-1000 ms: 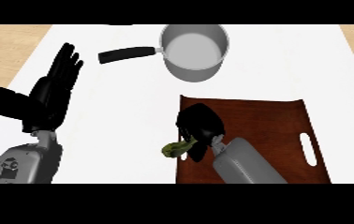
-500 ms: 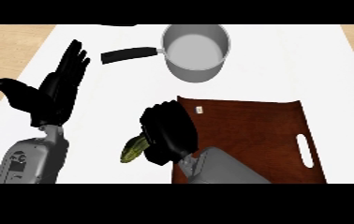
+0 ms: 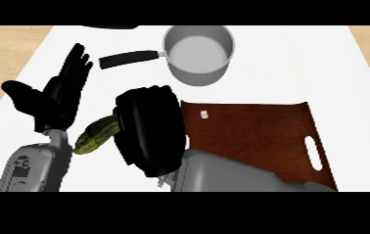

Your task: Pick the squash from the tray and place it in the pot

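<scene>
Right hand (image 3: 148, 130) was curled round the squash (image 3: 98, 134), which sat clear of the tray (image 3: 267, 140), just left of it. Pick judged done. 1 step left: carry to the pot (image 3: 198, 52) and release. Left hand (image 3: 54, 93) rested open at the view's left.

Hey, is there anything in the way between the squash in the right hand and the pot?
Nothing visible blocks it. The right hand holds the squash just left of the tray; only bare counter lies toward the pot. Its black handle juts left, near that path.
</scene>
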{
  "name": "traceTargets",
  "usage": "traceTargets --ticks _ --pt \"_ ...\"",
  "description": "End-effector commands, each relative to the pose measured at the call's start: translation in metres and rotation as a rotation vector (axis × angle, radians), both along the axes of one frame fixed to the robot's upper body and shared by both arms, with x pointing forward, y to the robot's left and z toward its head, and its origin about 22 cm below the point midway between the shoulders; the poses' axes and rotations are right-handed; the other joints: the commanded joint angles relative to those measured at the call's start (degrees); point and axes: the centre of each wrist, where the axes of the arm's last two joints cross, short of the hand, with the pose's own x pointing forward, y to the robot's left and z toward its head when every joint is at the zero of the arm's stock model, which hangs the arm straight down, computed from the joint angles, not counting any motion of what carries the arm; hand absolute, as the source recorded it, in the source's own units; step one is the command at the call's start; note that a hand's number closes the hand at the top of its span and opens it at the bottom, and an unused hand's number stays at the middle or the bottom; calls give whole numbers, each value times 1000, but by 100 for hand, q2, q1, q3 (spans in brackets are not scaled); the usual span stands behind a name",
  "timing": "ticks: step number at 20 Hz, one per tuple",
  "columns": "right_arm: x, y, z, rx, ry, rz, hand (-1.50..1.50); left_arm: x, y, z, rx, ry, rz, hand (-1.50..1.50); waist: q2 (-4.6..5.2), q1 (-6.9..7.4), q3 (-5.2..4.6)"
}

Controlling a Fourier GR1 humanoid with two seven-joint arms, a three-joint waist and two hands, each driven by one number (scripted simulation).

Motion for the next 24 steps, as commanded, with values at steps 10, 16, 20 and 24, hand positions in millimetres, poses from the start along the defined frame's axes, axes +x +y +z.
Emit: traceTargets --ticks 10,16,20,24 --pt "46 27 25 171 23 -196 150 4 -3 17 -4 -29 24 0 76 -152 11" --pt "85 12 12 318 22 -220 150 0 5 5 -12 -34 10 0 160 -100 12" --pt "115 12 -8 -63 -112 -355 150 -7 21 -2 3 -15 53 0 89 -231 0" --pt "137 -1 -24 -152 -112 -454 150 -5 8 0 -12 -30 28 0 137 -124 5"
